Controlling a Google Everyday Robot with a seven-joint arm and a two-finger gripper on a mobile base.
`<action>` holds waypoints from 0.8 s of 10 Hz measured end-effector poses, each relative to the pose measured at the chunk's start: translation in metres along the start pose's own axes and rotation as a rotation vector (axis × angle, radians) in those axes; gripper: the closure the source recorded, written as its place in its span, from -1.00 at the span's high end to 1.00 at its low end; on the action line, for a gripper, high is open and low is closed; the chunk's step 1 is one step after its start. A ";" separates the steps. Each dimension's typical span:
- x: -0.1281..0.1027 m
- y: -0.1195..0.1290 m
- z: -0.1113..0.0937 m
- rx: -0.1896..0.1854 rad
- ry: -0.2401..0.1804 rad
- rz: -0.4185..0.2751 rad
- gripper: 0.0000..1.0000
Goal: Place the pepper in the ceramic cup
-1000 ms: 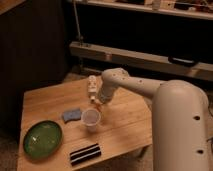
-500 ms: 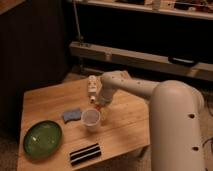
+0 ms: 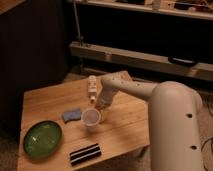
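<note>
The ceramic cup point(image 3: 91, 118) is a small white round cup standing upright near the middle of the wooden table point(image 3: 125, 125). My gripper point(image 3: 100, 104) hangs at the end of the white arm, just above and behind the cup's right rim, pointing down. The pepper is hidden; I cannot make it out at the gripper or on the table.
A slim white bottle point(image 3: 92, 89) lies behind and left of the gripper. A blue sponge-like piece point(image 3: 71, 115) lies left of the cup. A green plate point(image 3: 43, 139) sits at the front left, and a black striped object point(image 3: 85, 152) lies near the front edge.
The gripper has come down slightly, closer to the cup's rim. The cup, bottle, sponge and plate have not moved.
</note>
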 end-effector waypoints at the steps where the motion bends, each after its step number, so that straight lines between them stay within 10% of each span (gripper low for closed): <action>1: 0.000 0.000 0.000 -0.004 0.000 0.005 -0.27; 4: -0.002 0.001 -0.001 -0.010 0.001 0.005 -0.90; 8: 0.001 0.002 -0.002 -0.012 0.003 0.009 -1.00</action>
